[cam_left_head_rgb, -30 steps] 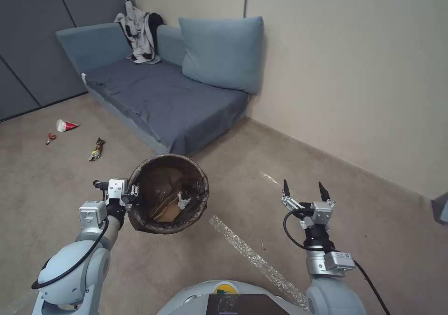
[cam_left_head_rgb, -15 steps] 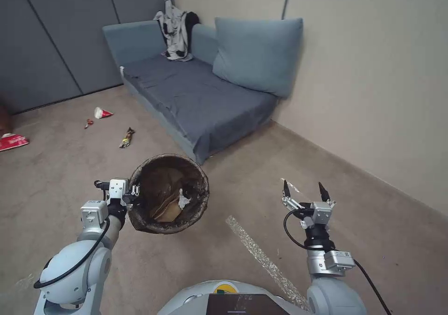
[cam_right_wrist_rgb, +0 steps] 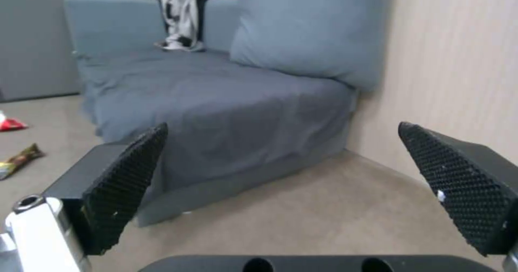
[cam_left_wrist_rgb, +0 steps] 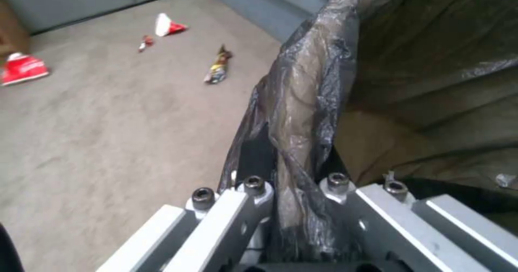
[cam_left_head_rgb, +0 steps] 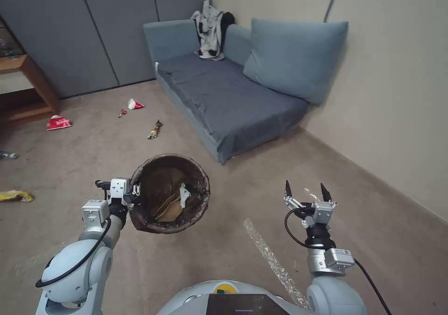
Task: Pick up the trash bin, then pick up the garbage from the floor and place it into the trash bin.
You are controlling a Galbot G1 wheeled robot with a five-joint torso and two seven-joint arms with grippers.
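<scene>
- A beige carpeted floor [cam_left_head_rgb: 224, 133] runs to a blue-grey fabric sofa [cam_left_head_rgb: 233, 95].
- The left gripper [cam_left_head_rgb: 133, 194] pinches the rim of the small round bin lined with a crinkled dark bag [cam_left_head_rgb: 169, 193], held aloft.
- The right gripper [cam_left_head_rgb: 304, 191] hangs spread, empty.
- A crumpled dark-and-yellow wrapper [cam_left_head_rgb: 154, 129], far ahead of the left pincer, looks light and limp; grip its middle.

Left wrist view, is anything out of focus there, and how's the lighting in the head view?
Left wrist view: the trash bin liner clamped in the left gripper looks soft, and so does the floor litter. Head view: even indoor light, soft shadows, straight wall lines bowed near the edges.
</scene>
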